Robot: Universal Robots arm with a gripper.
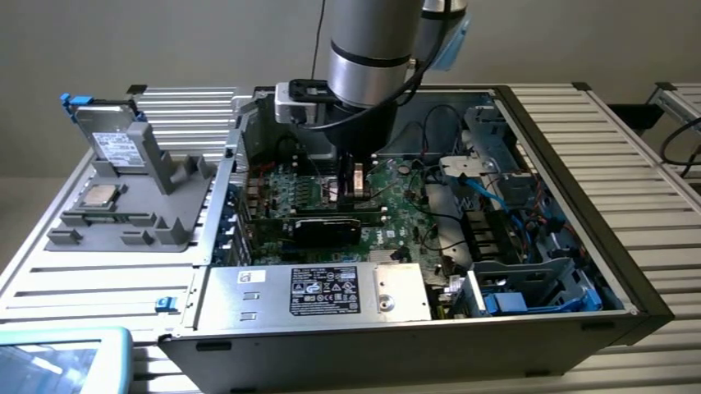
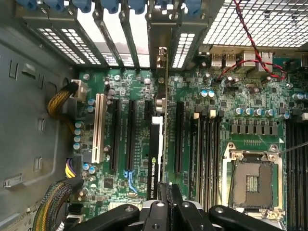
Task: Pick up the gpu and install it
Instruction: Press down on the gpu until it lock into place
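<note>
Inside the open case: arm reaches down over the motherboard (image 1: 405, 205), gripper (image 1: 353, 182) low above the expansion slots.
Gripper state: jaws clenched on the top edge of the gpu (image 2: 156, 159); in the wrist view the fingers (image 2: 166, 195) pinch the card's thin edge.
Gpu position: standing on edge between the black slots (image 2: 131, 134), bracket end toward the rear slot covers (image 2: 130, 29) at the case's back wall; in the exterior view its black body (image 1: 327, 226) lies across the board's near part.
Seating: cannot tell whether the card edge is fully down in its slot.
Around: white slot (image 2: 99, 127) and braided cables (image 2: 60, 103) on one side; memory slots (image 2: 207, 154) and bare CPU socket (image 2: 251, 180) on the other; red wires (image 2: 250, 43) near the rear ports.
Outside case: grey fixture tray (image 1: 131, 205) holding a silver drive (image 1: 115, 144), on the table's far left part in the exterior view.
Obstruction: power supply (image 1: 318, 291) along the case's near edge.
Hidden: gripper body covers the card's near end.
</note>
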